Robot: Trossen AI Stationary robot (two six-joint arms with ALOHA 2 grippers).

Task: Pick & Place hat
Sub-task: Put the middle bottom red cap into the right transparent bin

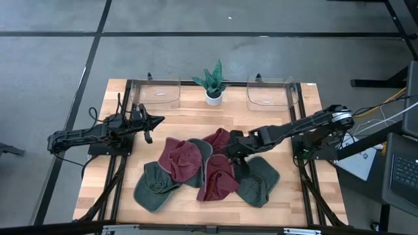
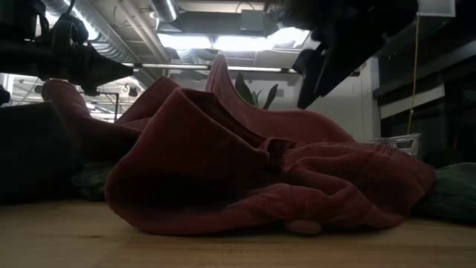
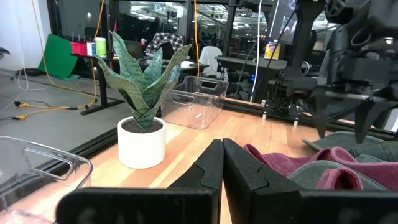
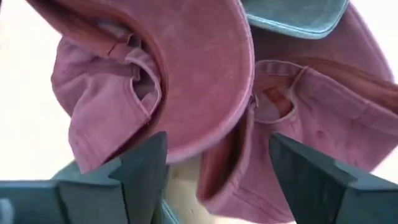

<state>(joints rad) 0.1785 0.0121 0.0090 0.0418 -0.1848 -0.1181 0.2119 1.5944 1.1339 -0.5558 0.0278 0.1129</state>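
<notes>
Several caps lie heaped on the middle of the wooden table: maroon ones (image 1: pixel 179 156) (image 1: pixel 219 177) (image 1: pixel 219 138) and dark green ones (image 1: pixel 153 186) (image 1: pixel 259 183). My right gripper (image 1: pixel 233 153) hangs open above the heap's right half. In the right wrist view (image 4: pixel 217 180) its fingers stand apart over a maroon brim (image 4: pixel 205 81) and a second maroon cap (image 4: pixel 305 112). The low view shows it (image 2: pixel 327 67) above the nearest maroon cap (image 2: pixel 260 171). My left gripper (image 1: pixel 155 121) (image 3: pixel 222 149) waits shut, left of the heap.
A potted plant in a white pot (image 1: pixel 213 86) (image 3: pixel 142 134) stands at the far edge between two clear plastic bins (image 1: pixel 157 94) (image 1: pixel 269 94). Bare wood lies along the table's near edge (image 1: pixel 209 212) and beside the heap on the left and right.
</notes>
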